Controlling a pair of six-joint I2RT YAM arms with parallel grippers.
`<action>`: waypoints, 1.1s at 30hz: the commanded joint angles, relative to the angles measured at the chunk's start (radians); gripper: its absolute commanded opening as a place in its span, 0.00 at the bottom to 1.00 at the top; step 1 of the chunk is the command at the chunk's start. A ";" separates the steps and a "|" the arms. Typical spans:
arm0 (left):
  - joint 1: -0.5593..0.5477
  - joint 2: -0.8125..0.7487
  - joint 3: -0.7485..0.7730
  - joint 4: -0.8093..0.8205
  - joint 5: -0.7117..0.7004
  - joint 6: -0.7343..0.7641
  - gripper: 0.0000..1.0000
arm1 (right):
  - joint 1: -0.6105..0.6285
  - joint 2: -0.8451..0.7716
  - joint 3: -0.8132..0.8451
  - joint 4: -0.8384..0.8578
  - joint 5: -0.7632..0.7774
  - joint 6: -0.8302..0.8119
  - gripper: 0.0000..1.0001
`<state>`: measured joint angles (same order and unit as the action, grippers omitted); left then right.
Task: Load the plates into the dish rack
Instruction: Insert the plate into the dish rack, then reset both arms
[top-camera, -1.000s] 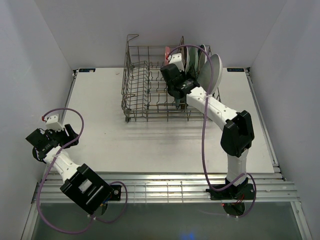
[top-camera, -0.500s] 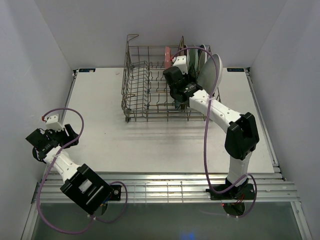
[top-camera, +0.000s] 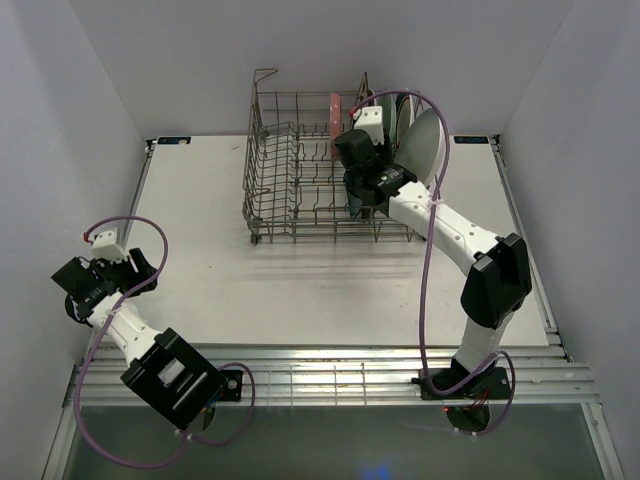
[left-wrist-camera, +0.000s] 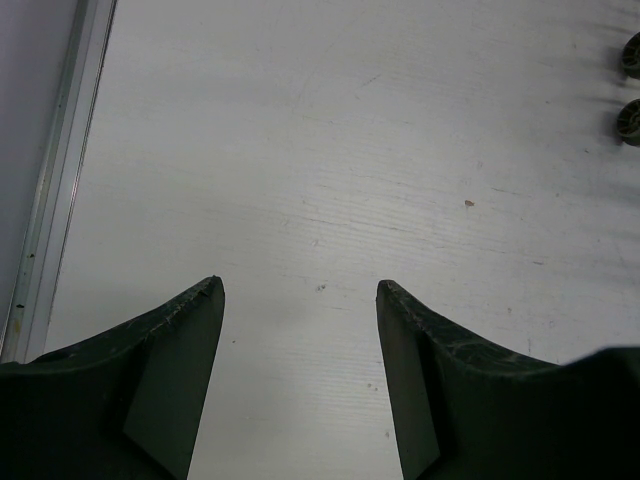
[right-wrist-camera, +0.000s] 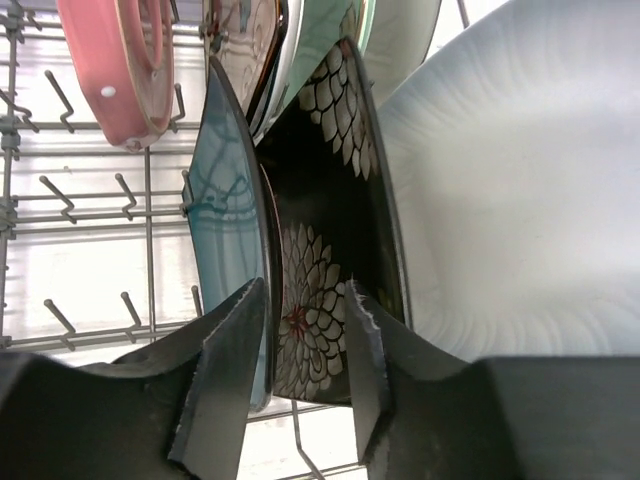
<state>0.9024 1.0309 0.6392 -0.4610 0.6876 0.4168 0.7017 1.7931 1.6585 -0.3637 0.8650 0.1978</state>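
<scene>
Right jaws parted astride black floral plate (right-wrist-camera: 322, 215) rim, left jaws released above table (left-wrist-camera: 350, 150)

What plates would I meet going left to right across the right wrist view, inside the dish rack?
pink plate → teal plate → black floral plate → large white plate
</scene>
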 joint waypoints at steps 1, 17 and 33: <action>0.007 -0.023 0.000 0.021 0.021 -0.007 0.73 | 0.010 -0.063 0.020 0.025 0.023 -0.001 0.51; 0.006 0.018 0.062 0.044 0.085 -0.041 0.73 | 0.021 -0.581 -0.420 0.206 -0.219 -0.021 0.90; -0.175 -0.038 0.168 0.140 0.086 -0.257 0.72 | 0.021 -0.939 -0.819 0.238 -0.307 0.068 0.90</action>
<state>0.7788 1.0256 0.7689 -0.3706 0.7696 0.2333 0.7212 0.9222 0.8680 -0.1833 0.5858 0.2314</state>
